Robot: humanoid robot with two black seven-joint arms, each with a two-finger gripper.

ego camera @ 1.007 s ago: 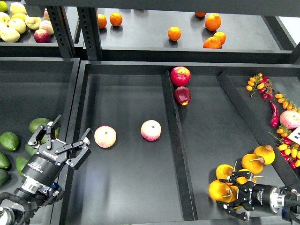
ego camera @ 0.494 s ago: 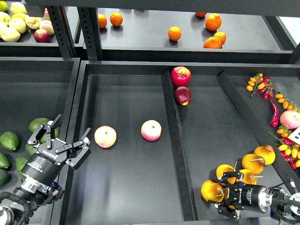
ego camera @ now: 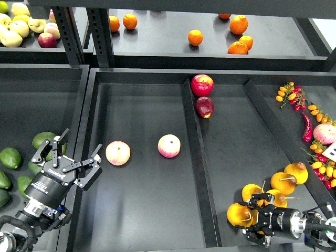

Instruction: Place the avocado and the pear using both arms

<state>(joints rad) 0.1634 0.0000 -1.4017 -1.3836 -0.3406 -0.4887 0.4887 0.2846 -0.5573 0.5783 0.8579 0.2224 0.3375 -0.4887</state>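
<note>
The left tool (ego camera: 68, 159) has not moved; it hangs released beside the avocados (ego camera: 44, 140), near left. The right tool (ego camera: 251, 223), clenched around a pear (ego camera: 239, 214), has shifted it slightly, near right; the lift seems beginning.

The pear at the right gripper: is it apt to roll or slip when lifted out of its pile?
The pear looks round and smooth-skinned, so it could probably roll if nudged or slip between narrow fingers. The right gripper sits against it. Other pears crowd close, so lifting may well jostle them.
</note>
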